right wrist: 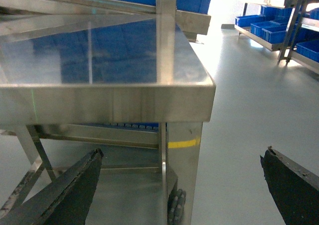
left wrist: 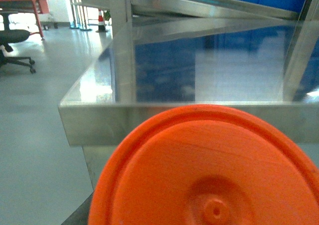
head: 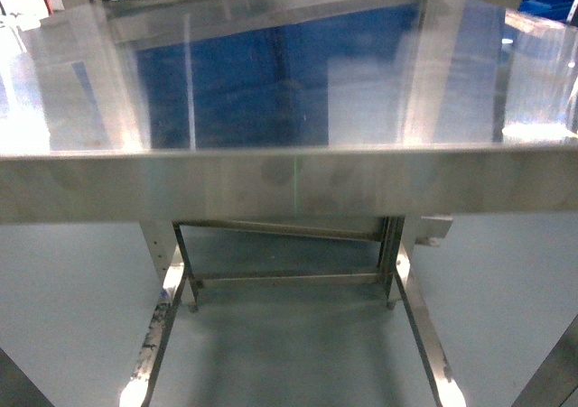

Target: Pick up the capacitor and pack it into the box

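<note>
Oddly, only the capacitor is showing yet, held in the left gripper: no pale pink box is appearing in any of the 3 views, so I cannot say where the box is sitting.

The robot is facing a bare stainless steel surface [head: 289,177], its top mirroring the blue bins behind it. The right gripper [right wrist: 182,177] is hanging below the surface edge with its 2 dark fingers [right wrist: 70,185] spread wide and holding nothing. The left gripper is barely showing itself; the orange capacitor [left wrist: 209,170] is filling the bottom of the left wrist view, with those jaws closed on it.

The risk I am seeing is the height: both wrists are sitting near or below the steel lip, and an arm rising too close could strike that edge or the corner by the right gripper. The glare on the top may also be confusing any search for small parts.

Around the room, grey floor [right wrist: 249,95] is stretching out, blue bins on shelving [right wrist: 279,28] are lining the right side, and a black office chair [left wrist: 14,45] is standing beside a red frame [left wrist: 25,0] far left.
</note>
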Controlling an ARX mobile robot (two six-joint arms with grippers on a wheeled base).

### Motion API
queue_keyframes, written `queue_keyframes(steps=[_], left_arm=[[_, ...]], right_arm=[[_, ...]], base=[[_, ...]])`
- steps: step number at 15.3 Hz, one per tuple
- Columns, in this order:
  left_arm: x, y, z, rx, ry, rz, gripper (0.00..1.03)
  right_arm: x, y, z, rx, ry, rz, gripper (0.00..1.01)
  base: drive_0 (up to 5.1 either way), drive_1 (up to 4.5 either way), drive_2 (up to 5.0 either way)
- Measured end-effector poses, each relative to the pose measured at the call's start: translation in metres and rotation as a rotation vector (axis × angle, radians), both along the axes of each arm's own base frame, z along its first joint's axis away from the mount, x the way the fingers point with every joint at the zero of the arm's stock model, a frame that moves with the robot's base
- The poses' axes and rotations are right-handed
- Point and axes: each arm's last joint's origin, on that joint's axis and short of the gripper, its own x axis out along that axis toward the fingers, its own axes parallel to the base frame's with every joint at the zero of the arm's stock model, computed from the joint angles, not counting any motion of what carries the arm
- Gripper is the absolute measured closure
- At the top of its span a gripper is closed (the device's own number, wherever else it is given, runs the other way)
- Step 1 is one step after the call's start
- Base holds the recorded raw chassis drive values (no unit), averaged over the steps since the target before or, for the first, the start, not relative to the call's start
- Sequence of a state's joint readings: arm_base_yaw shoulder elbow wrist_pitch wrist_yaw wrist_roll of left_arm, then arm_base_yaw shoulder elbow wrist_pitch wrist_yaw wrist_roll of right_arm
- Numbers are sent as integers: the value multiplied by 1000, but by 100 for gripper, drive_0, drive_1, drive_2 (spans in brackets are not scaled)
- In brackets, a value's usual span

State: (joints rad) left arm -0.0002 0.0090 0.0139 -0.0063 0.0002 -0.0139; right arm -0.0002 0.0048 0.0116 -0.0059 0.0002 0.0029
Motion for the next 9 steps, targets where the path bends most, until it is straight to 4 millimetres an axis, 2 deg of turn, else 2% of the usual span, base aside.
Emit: queue_keyframes(steps=[9], left_arm=[[0,0,0,0,1,1,59]], right_arm=[[0,0,0,0,-2,1,3]], base=[[0,0,0]])
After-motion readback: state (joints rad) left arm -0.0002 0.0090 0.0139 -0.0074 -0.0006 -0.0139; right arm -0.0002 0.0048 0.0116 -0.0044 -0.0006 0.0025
